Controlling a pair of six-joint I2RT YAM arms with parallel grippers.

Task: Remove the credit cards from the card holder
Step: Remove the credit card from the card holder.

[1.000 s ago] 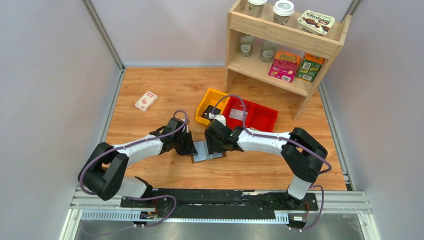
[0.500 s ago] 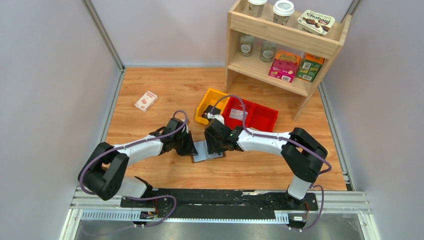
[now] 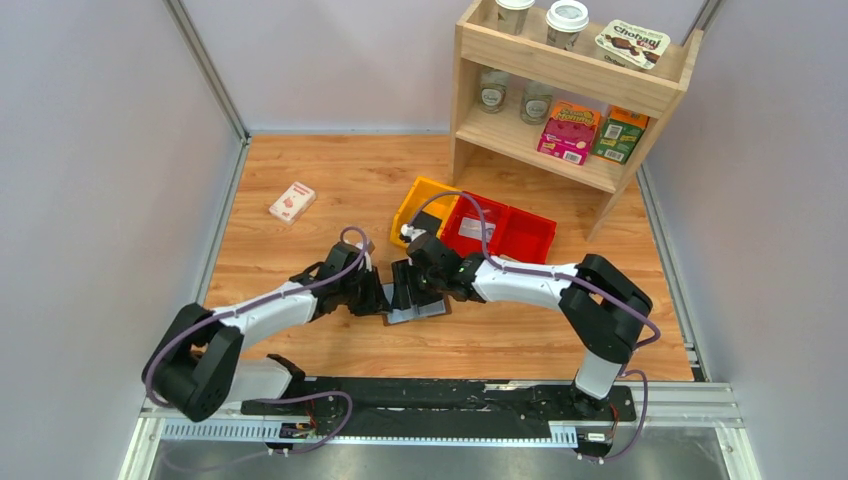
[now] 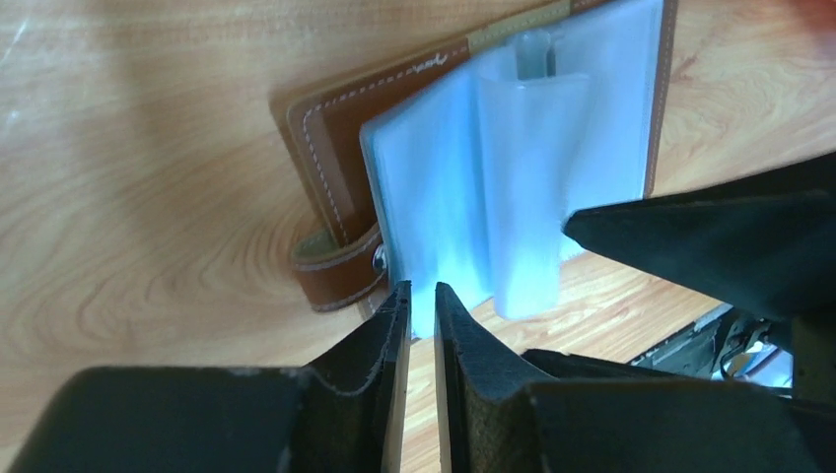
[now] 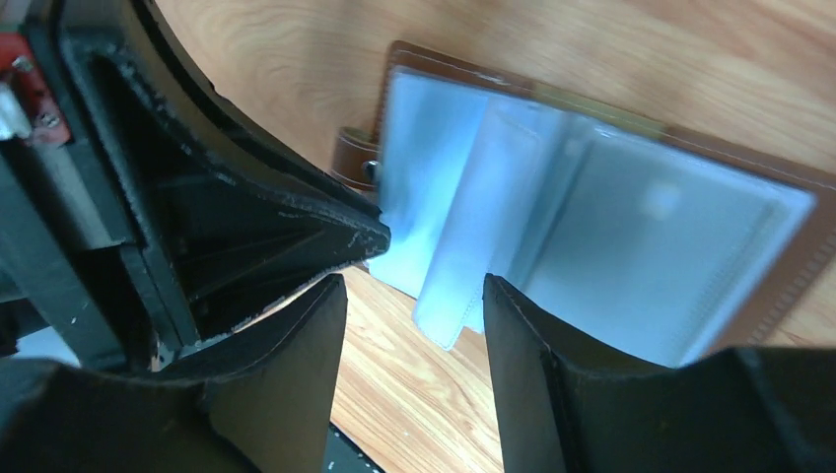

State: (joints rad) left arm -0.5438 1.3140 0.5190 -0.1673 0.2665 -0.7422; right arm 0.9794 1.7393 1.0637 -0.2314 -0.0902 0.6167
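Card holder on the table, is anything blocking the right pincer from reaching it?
Nothing visible does. The right pincer, jaws open, straddles a raised clear plastic sleeve of the open brown leather card holder. The left pincer sits at the sleeves' strap-side edge, beside the right one, not between.

Stretched forward with wrists low, left arm (image 3: 265, 308) and right arm (image 3: 520, 282) angle inward, tips nearly meeting. On left gripper (image 4: 416, 296), jaws a narrow slit apart. On right gripper (image 5: 412, 286), jaws clearly apart.
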